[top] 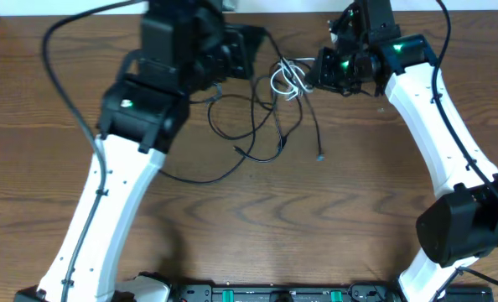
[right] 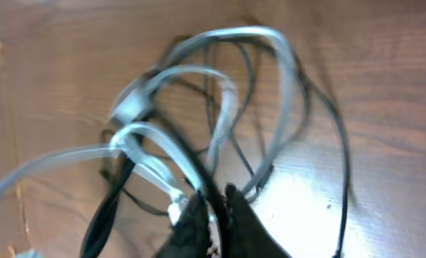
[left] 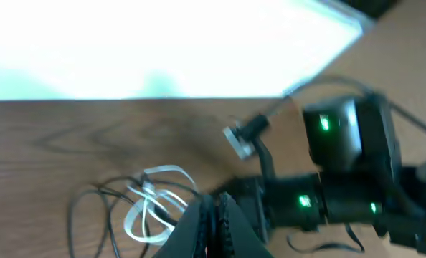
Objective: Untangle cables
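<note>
The cables lie tangled on the wooden table at the back middle. A short white cable [top: 286,80] is coiled among thin black cables [top: 276,134], and one black strand ends in a small plug [top: 320,156]. My right gripper [top: 310,74] sits at the right edge of the tangle. In the right wrist view its fingers [right: 199,215] are shut, with the white cable [right: 220,36] and a black strand [right: 199,172] running in between them. My left gripper [top: 256,52] hovers left of the knot. It is shut [left: 217,209] on a black strand, beside the white loops [left: 152,204].
Black loops spread toward the table's middle [top: 224,172]. The table's far edge [top: 274,12] runs just behind both grippers. In the left wrist view a metal-tipped plug [left: 240,136] lies near the right arm's wrist [left: 342,186], and a bright white surface fills the top.
</note>
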